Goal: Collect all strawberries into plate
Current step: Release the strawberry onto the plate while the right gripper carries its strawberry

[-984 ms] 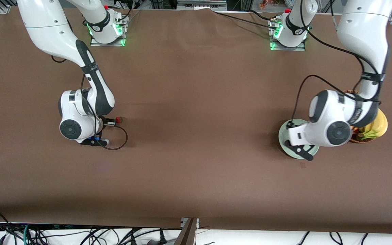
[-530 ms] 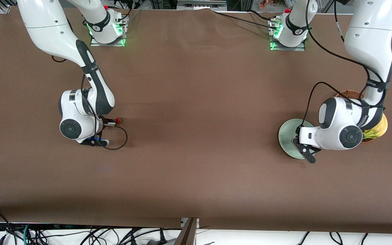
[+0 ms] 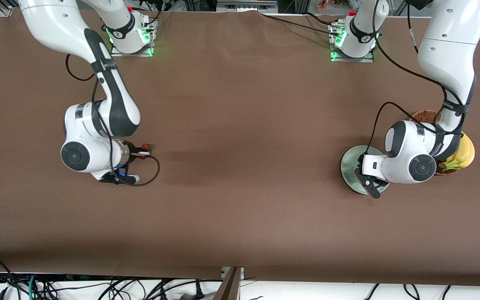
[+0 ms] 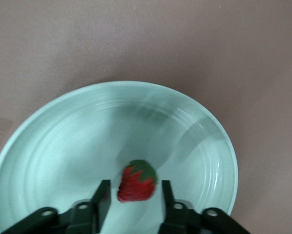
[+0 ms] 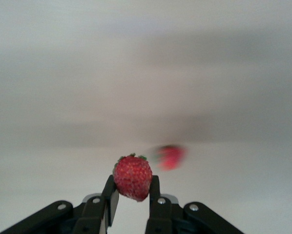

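Observation:
The pale green plate (image 3: 349, 163) lies toward the left arm's end of the table. My left gripper (image 4: 135, 191) hangs over the plate (image 4: 63, 136) with its jaws open. A strawberry (image 4: 136, 181) shows between them and touches neither finger; I cannot tell whether it rests on the plate. My right gripper (image 5: 132, 184) is at the right arm's end, a little above the table, shut on a second strawberry (image 5: 132, 177). Another strawberry (image 5: 170, 157) lies on the cloth close by, and it shows red beside the right hand as the strawberry (image 3: 146, 146) in the front view. Both grippers can be seen in the front view.
A brown wicker basket (image 3: 425, 114) with a yellow banana (image 3: 461, 156) stands right beside the plate, under the left arm's wrist. A black cable (image 3: 153, 168) loops from the right hand over the cloth.
My left gripper opened over the plate and the strawberry came free of its fingers. My right gripper shut on a strawberry, and its hand then rose and shifted toward the table's end.

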You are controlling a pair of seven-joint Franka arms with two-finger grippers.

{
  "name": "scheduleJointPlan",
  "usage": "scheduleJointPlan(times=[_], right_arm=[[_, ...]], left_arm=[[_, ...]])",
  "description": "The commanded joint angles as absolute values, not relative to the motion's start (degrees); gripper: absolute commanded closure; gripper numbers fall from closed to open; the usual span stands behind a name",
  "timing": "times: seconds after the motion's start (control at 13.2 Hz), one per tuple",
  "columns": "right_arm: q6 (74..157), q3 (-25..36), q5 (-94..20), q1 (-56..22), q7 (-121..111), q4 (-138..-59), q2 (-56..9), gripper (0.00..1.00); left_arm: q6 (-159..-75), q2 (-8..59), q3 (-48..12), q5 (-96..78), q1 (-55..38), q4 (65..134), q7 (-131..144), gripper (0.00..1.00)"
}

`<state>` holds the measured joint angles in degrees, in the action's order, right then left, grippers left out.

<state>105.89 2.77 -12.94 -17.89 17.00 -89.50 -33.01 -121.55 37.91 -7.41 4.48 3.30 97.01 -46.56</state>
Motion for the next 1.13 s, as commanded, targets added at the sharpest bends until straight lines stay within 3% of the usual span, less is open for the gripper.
scheduleJointPlan(times=[0.0,0.23,0.76,1.06], right_arm=[[106.1,1.3,-17.1,-22.4,28.0,-83.9,-36.4,0.95],[114.4,1.1,-24.8,-29.2,41.1,-79.2,-40.2,0.95],[150.3,1.1,-27.0,-47.3,61.0,-74.7,-50.9,0.95],[155.9,1.1,-26.9,-52.1,68.7,-67.1,-57.6,0.94]], left_arm=[[-119.4,33.9,-8.0,5.3,3.9,97.6,-47.7,0.0],[-115.6,30.9,-8.0,5.2,4.0,96.7,-46.7,0.0],[-108.5,29.6,-9.0,4.1,3.4,93.6,-32.6,0.0],[-108.6,29.4,-10.6,-1.1,3.3,94.0,-24.8,0.0]])
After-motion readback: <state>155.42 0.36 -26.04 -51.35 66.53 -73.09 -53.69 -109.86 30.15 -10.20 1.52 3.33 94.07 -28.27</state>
